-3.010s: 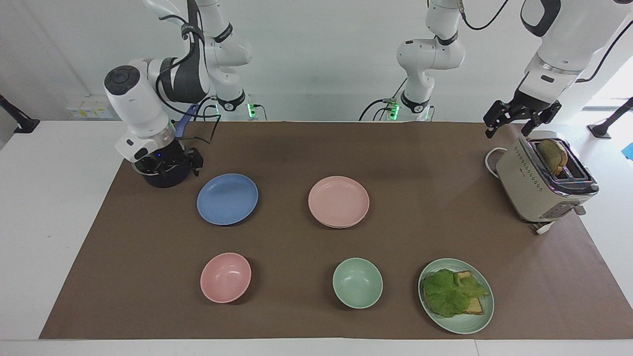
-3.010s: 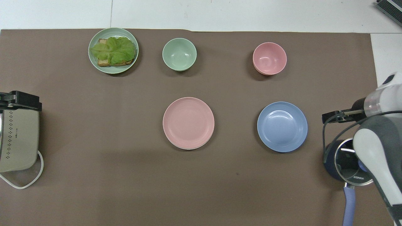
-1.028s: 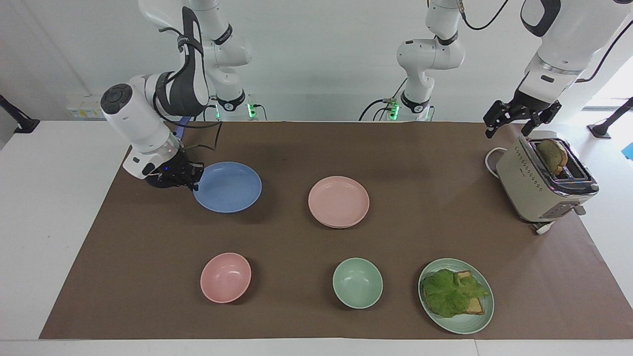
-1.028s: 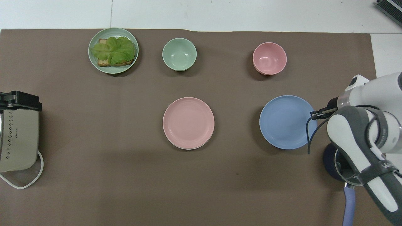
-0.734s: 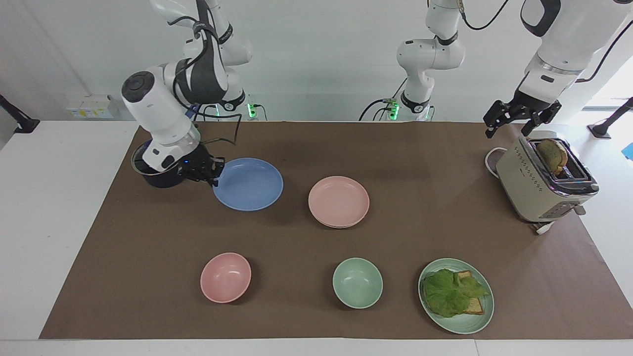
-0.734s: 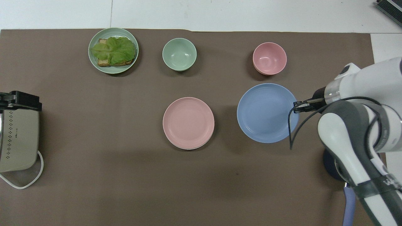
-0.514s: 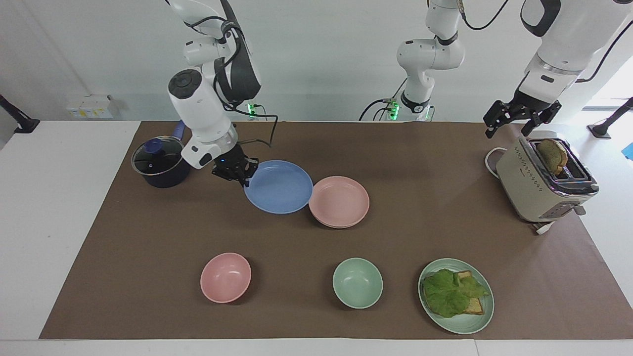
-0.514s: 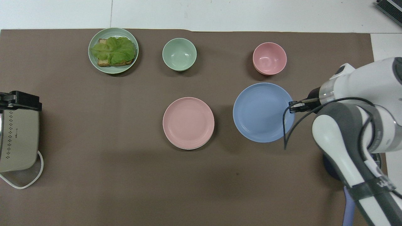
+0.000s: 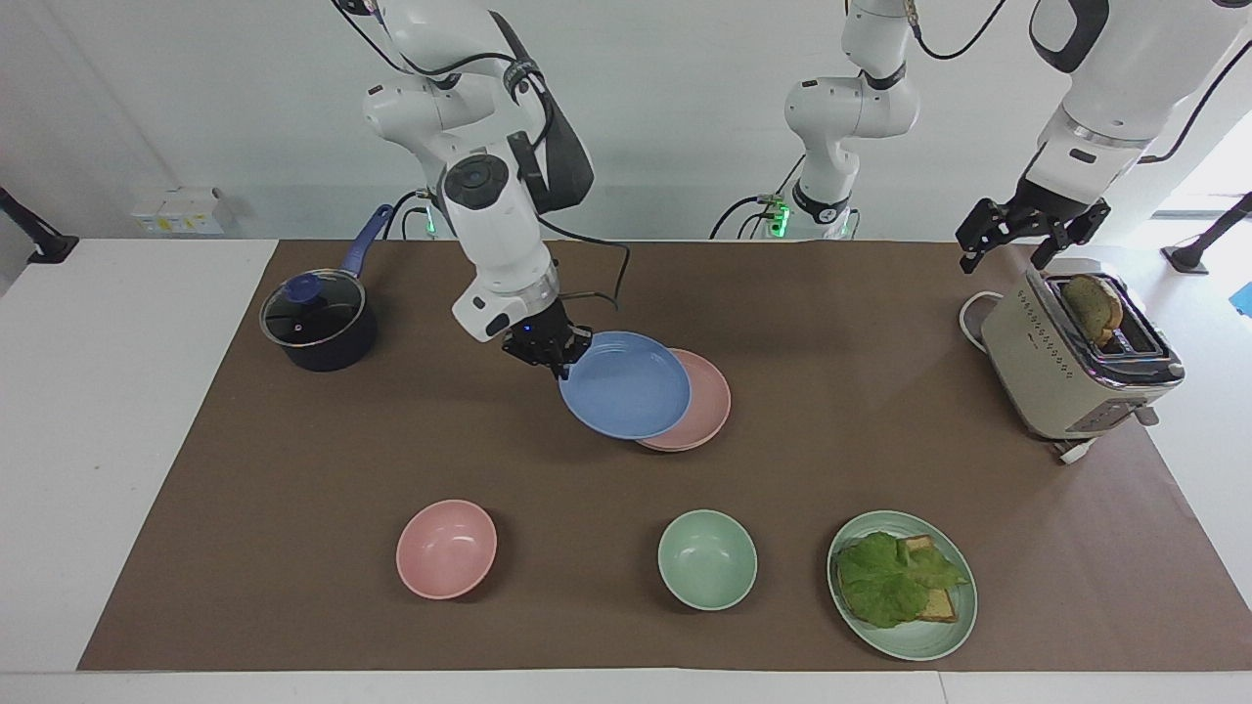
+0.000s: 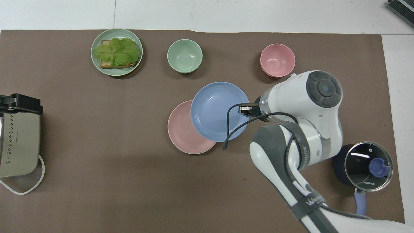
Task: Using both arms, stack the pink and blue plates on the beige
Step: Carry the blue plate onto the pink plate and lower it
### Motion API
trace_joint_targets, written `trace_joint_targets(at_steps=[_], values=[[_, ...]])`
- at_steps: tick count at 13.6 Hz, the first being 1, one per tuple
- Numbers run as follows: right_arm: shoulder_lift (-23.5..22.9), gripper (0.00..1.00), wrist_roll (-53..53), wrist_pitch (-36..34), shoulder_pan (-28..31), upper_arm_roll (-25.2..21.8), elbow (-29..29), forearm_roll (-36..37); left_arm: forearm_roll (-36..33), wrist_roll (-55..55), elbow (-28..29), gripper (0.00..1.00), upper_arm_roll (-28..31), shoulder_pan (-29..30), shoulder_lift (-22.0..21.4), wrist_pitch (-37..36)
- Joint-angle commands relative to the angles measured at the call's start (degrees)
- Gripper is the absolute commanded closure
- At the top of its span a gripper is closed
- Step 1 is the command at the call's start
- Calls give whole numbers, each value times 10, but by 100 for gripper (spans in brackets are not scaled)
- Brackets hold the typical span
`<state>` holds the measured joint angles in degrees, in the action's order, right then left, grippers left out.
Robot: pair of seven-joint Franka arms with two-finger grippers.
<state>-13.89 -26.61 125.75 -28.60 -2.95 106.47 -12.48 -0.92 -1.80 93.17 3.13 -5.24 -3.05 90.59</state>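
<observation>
The periwinkle blue plate [image 9: 626, 384] [image 10: 215, 111] hangs tilted in the air, partly over the pink plate [image 9: 706, 406] [image 10: 181, 134]. My right gripper [image 9: 562, 364] [image 10: 243, 109] is shut on the blue plate's rim, on the side toward the right arm's end of the table. The pink plate lies flat in the middle of the brown mat. The beige plate sits under it, and only a thin pale edge [image 10: 193, 153] shows. My left gripper [image 9: 1007, 256] [image 10: 20, 103] waits open above the toaster and holds nothing.
A beige toaster [image 9: 1066, 362] with a bread slice stands at the left arm's end. A navy saucepan [image 9: 315, 328] with a glass lid stands at the right arm's end. Farther from the robots are a pink bowl [image 9: 446, 548], a green bowl [image 9: 706, 559] and a mint plate [image 9: 919, 640] with lettuce on toast.
My right arm lifted the blue plate from beside the saucepan and carried it toward the table's middle. It now overlaps the pink plate. The left arm has not moved.
</observation>
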Motion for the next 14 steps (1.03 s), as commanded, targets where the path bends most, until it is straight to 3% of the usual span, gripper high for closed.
trace_joint_targets(at_steps=[1, 14], values=[[-10, 100, -10, 4, -8, -2, -4, -18, -7, 1, 19, 0, -3, 5, -17, 6], [-32, 100, -13, 48, -33, 1, 26, -47, -7, 1, 19, 0, -3, 5, -17, 6]])
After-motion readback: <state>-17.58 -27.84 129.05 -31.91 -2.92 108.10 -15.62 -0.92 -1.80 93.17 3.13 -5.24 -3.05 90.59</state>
